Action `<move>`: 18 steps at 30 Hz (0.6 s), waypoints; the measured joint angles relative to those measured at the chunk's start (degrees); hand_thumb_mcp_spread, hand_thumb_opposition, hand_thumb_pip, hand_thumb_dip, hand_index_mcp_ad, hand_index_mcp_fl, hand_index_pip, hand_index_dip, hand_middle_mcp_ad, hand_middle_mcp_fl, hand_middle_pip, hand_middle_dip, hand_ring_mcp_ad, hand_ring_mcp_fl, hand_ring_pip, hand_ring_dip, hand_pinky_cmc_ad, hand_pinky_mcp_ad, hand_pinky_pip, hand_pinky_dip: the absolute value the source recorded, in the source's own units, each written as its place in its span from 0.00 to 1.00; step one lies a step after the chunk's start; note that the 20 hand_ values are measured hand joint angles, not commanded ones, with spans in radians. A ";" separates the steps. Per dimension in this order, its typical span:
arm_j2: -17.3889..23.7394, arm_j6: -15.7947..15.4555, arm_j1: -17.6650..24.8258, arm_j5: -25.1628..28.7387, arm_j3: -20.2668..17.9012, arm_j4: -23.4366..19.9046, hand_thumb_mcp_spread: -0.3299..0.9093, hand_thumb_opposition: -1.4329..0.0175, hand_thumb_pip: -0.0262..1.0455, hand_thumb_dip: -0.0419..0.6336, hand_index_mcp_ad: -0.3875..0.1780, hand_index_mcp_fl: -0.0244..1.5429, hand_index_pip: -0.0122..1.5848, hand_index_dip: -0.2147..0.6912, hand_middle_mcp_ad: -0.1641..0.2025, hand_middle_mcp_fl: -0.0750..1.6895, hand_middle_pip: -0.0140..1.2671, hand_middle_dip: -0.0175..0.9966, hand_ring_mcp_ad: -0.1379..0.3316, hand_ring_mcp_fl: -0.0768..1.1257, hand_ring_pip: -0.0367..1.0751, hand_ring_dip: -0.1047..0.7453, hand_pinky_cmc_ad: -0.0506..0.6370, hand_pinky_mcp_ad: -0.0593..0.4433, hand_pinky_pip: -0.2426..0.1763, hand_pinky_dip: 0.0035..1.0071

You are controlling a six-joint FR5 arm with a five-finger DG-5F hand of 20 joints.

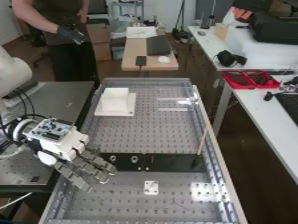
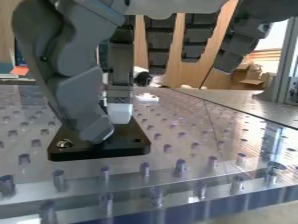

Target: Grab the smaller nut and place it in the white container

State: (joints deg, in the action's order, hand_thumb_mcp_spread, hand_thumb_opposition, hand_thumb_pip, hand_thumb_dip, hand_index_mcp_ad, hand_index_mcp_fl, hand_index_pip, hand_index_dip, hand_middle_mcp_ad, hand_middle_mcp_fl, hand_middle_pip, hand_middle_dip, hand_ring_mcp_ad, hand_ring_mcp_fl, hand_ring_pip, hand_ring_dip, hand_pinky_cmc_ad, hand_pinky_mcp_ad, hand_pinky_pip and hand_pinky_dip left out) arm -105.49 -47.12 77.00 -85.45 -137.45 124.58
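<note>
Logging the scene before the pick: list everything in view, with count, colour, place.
Larger nut: one, metallic, on the bar
Smaller nut: one, metallic, beside the larger nut
White container: one, white, bench's far part
Base plate: one, white, under the container
Flat bar: one, black, across the bench
Small plate: one, white, nearer than the bar
Thin stick: one, light brown, by the bar's right part
Bench: one, grey, perforated, centre
Side table: one, grey, left
Background table: one, wooden, behind
Arm: one, white, left
Robot hand: one, white and dark grey, bar's left end
</note>
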 joint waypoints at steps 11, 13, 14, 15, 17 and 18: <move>-0.07 0.01 0.02 0.00 0.05 -0.04 0.62 0.39 0.64 0.50 0.46 0.12 0.93 0.55 0.58 0.11 0.12 0.14 0.58 0.08 0.12 0.08 0.58 0.57 0.44 0.19; -0.19 0.01 0.01 -0.01 0.09 -0.12 0.62 0.39 0.64 0.50 0.46 0.12 0.93 0.54 0.58 0.11 0.12 0.14 0.57 0.08 0.12 0.08 0.58 0.57 0.44 0.19; -0.22 0.01 0.01 -0.01 0.10 -0.15 0.62 0.40 0.64 0.50 0.46 0.12 0.93 0.54 0.58 0.11 0.12 0.14 0.57 0.08 0.12 0.08 0.58 0.57 0.44 0.19; -0.31 0.01 0.02 -0.01 0.12 -0.21 0.62 0.40 0.64 0.50 0.46 0.12 0.93 0.54 0.58 0.11 0.12 0.14 0.57 0.08 0.12 0.08 0.58 0.57 0.44 0.19; -0.37 0.01 0.02 0.01 0.12 -0.26 0.61 0.40 0.65 0.50 0.47 0.14 0.93 0.53 0.58 0.12 0.12 0.14 0.57 0.08 0.12 0.08 0.58 0.57 0.44 0.19; -0.38 0.01 0.02 0.01 0.12 -0.27 0.61 0.40 0.65 0.50 0.48 0.14 0.93 0.53 0.58 0.12 0.12 0.14 0.57 0.08 0.12 0.08 0.58 0.57 0.44 0.19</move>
State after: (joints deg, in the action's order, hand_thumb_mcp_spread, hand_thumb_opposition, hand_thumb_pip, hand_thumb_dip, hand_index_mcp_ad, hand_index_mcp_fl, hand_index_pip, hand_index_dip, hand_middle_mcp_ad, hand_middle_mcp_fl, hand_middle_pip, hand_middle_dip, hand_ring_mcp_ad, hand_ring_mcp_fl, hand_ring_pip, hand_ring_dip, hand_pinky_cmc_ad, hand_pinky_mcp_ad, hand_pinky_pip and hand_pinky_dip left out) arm -105.87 -47.11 77.02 -85.44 -137.33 124.31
